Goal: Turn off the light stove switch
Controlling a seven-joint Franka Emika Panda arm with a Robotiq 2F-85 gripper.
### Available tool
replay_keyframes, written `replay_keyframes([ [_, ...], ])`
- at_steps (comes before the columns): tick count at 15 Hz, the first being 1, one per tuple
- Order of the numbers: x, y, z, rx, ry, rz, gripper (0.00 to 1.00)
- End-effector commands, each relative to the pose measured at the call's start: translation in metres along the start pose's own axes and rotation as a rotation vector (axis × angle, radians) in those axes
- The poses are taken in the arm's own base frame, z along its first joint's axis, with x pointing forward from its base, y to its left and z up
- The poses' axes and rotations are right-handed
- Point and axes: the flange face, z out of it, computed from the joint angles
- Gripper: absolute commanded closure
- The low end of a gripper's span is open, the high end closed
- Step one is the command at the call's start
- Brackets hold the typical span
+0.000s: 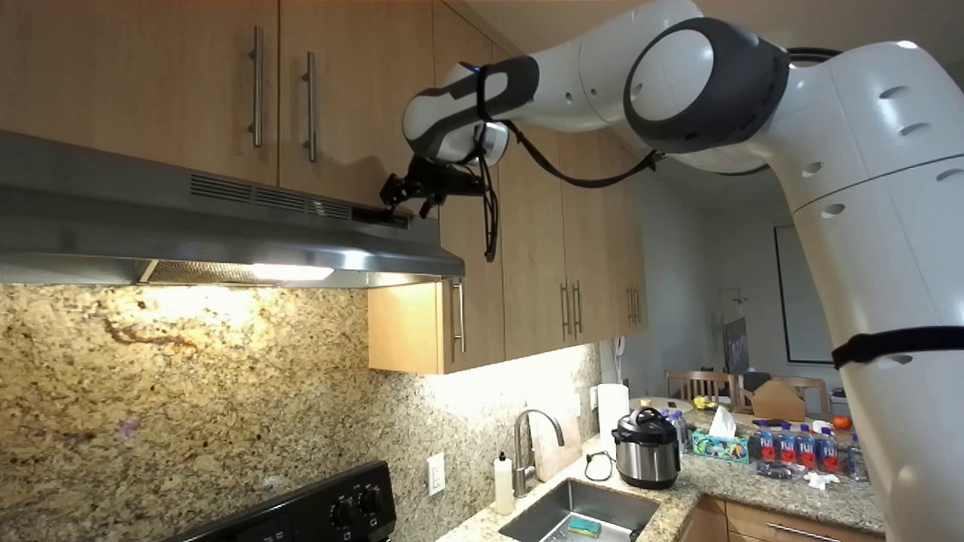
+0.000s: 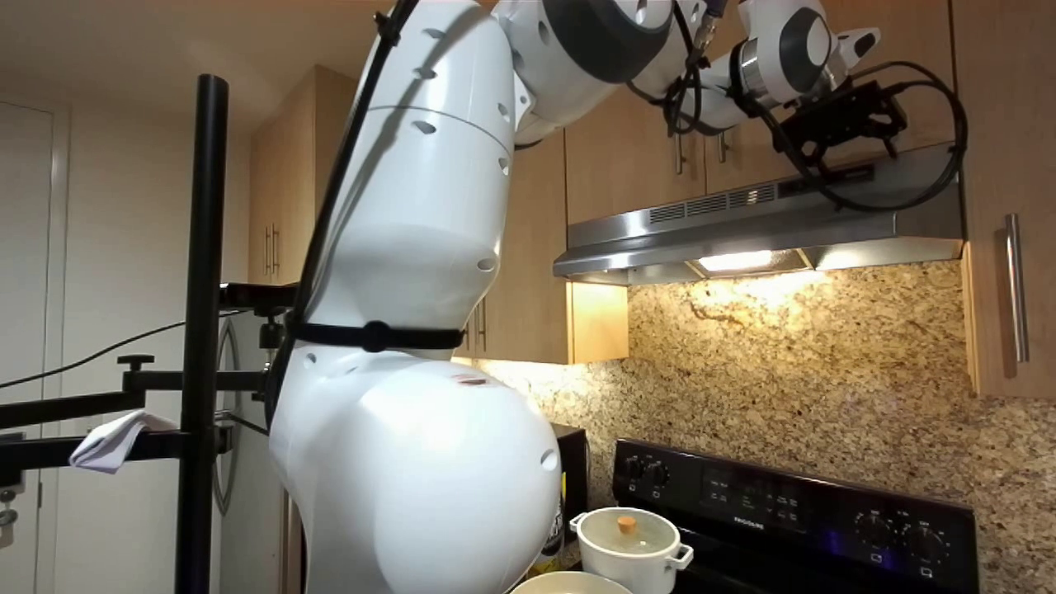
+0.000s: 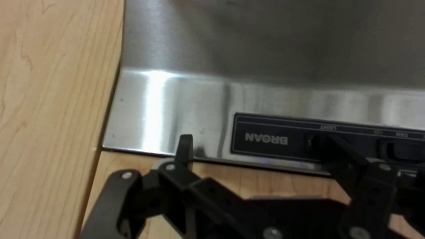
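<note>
The light (image 1: pixel 292 272) glows warm white under the grey steel range hood (image 2: pixel 701 239) in both exterior views. On the hood's front, the wrist view shows a black BROAN panel (image 3: pixel 255 147), its lettering upside down. Beneath the word LIGHT lies the light switch (image 3: pixel 309 142), mostly covered by my right-hand finger (image 3: pixel 340 150); whether they touch I cannot tell. My gripper (image 3: pixel 254 143) is open, its fingers wide apart with nothing gripped between them. The left-hand finger stands over bare steel beside the panel. In an exterior view the gripper (image 1: pixel 389 202) is at the panel end of the hood.
A FAN switch (image 3: pixel 406 151) is farther right on the same panel. Wooden cabinets (image 1: pixel 361 90) rise directly above the hood, and a side cabinet (image 3: pixel 49 99) adjoins its end. Below are the black stove (image 2: pixel 792 503) and a white lidded pot (image 2: pixel 631 549). A cable (image 2: pixel 961 124) loops around the wrist.
</note>
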Motion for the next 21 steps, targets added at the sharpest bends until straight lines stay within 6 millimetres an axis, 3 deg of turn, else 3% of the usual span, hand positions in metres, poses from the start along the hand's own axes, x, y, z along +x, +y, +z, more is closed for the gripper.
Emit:
replay_keyframes([
  [1, 0.0011, -0.0017, 0.0007, -0.001, -0.048, 0.018, 0.0],
  [21, 0.0017, -0.0015, 0.0056, -0.045, -0.073, 0.066, 0.0],
])
